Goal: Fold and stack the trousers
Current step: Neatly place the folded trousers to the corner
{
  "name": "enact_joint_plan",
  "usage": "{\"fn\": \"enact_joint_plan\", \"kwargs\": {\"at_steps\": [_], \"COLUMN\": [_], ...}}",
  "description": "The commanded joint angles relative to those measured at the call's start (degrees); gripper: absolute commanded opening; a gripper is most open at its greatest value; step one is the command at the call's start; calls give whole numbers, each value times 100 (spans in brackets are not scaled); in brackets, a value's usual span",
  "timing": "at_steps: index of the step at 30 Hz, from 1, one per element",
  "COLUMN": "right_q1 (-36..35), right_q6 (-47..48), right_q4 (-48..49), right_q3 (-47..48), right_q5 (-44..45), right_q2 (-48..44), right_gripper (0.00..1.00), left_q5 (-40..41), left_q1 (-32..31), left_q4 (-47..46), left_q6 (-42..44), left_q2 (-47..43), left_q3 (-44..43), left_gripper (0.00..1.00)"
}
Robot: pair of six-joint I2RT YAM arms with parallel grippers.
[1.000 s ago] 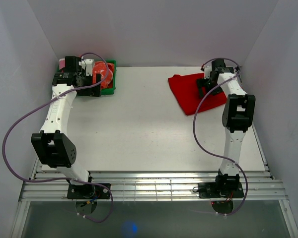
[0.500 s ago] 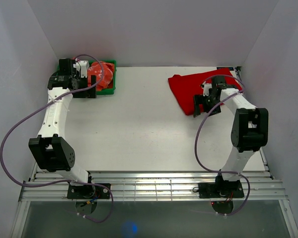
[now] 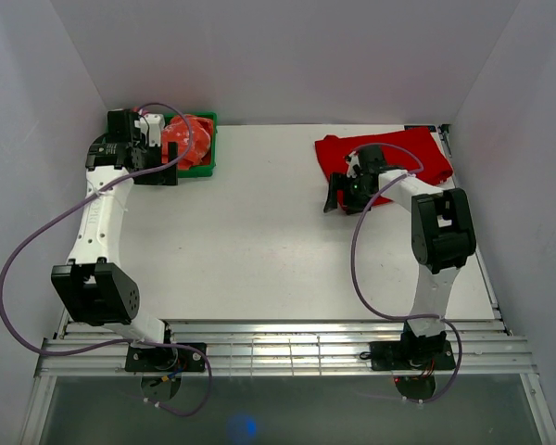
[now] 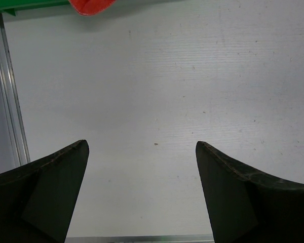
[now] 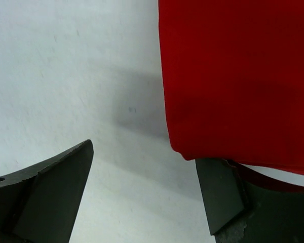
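Note:
The red trousers (image 3: pixel 394 153) lie as a folded bundle at the far right of the table. My right gripper (image 3: pixel 338 198) hangs low over their front left corner, jaws open. In the right wrist view the red cloth (image 5: pixel 238 76) fills the upper right. Its lower corner rests over the right fingertip (image 5: pixel 220 192), and bare table shows between the fingers of the right gripper (image 5: pixel 144 152). My left gripper (image 3: pixel 156 172) stands open at the far left beside the green bin. The left wrist view shows only white table inside the left gripper (image 4: pixel 142 149).
A green bin (image 3: pixel 209 120) at the far left corner holds an orange-and-white patterned garment (image 3: pixel 190 141); its edge (image 4: pixel 35 6) and a bit of that garment (image 4: pixel 91 6) show in the left wrist view. White walls close in on three sides. A metal rail (image 4: pixel 10 91) runs along the table's left edge.
My right gripper has swung from the middle of the trousers to their front left corner, and the cloth now lies spread further toward the back right. The left gripper shifted slightly left of the bin.

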State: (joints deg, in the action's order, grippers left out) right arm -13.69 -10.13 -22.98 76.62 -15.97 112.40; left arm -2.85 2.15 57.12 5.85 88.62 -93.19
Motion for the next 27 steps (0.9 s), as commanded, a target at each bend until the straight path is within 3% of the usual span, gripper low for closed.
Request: {"fn": "enact_joint_plan", "kwargs": {"at_steps": [1,10,19,27], "right_q1": [51,-28,147,-89], "right_q6": [-551,-499,-270,423], "right_q4": [698,980,927,75], "right_q3": [546,1636,1707,2243], "right_q5": [102,49,252,-469], "right_q2": [720,1346,1364,407], "right_gripper": [87,87,88,98], "left_q5": [92,127,127,-575], "left_q1": [40,40,40,75], "left_q4": [159,194,203,-270], "left_q6": [57,74,136,119], "left_q2": [-354,-372,-328,-266], "left_q3": [-138,-94,-130,2], "left_gripper": [98,98,98,98]}}
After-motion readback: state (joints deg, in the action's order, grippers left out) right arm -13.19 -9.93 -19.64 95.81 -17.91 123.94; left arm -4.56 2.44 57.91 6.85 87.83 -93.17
